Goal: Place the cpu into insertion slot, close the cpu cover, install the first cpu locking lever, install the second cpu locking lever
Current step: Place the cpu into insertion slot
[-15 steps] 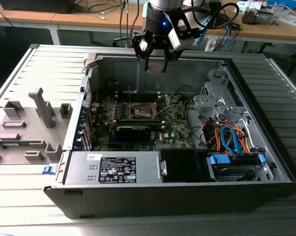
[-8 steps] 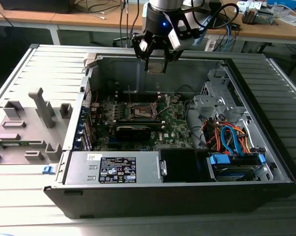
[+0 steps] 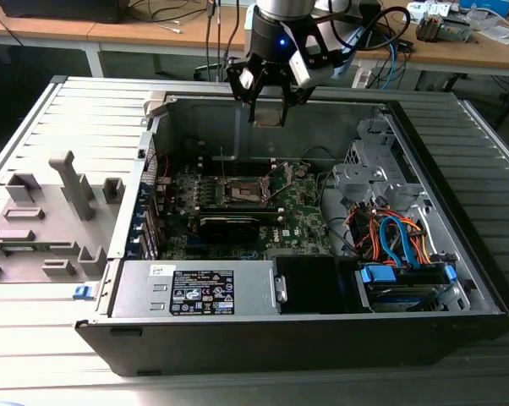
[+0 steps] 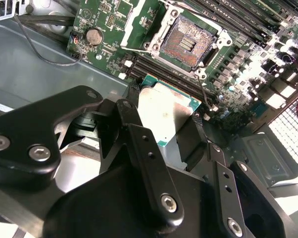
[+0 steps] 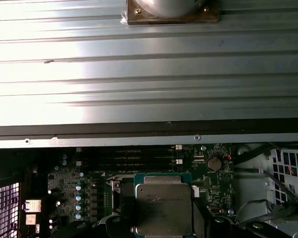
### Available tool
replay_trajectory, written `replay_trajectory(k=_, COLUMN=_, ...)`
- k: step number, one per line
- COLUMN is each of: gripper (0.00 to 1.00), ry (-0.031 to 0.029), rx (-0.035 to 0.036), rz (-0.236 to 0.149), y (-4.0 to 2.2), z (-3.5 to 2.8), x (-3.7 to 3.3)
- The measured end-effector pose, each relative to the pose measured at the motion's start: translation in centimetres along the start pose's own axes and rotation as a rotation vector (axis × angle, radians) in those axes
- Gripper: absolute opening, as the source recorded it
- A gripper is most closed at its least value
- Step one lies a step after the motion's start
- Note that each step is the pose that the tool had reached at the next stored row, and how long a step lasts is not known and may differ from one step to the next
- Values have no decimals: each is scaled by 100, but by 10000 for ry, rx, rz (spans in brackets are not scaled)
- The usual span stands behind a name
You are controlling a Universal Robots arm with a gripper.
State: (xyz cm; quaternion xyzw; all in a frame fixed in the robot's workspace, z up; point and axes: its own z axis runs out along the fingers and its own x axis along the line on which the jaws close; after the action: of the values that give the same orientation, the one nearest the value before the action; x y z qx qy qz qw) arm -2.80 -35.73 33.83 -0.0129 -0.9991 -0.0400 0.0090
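Hand (image 3: pixel 269 108): clamped on the cpu (image 4: pixel 165 111), up over the open computer case (image 3: pixel 457 288).
Insertion slot (image 4: pixel 188 42): uncovered, gold pins bare, cpu apart from it.
Label: black sticker (image 3: pixel 202 298) on the power supply.

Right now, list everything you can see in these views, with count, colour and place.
computer case: one, black, lying open
motherboard: one, green, inside the computer case
insertion slot: one, brownish-gold pins, dark frame, empty
cpu cover: one, silver, open beside the insertion slot
cpu: one, silver-grey, gripped, raised over the motherboard
power supply: one, grey with black label, by the case's near wall
cables: bundle, orange and blue, exterior view's right
gripper: one, black, shut on the cpu
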Motion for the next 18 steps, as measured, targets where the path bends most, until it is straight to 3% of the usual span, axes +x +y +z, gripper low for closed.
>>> replay_trajectory(k=15, gripper=55, ry=0, rx=3, rz=-1, y=-12, z=44, x=12)
replay_trajectory(k=17, gripper=55, ry=0, rx=3, rz=-1, y=-17, z=104, x=11)
replay_trajectory(k=18, gripper=55, ry=0, rx=2, rz=0, y=-17, z=105, x=11)
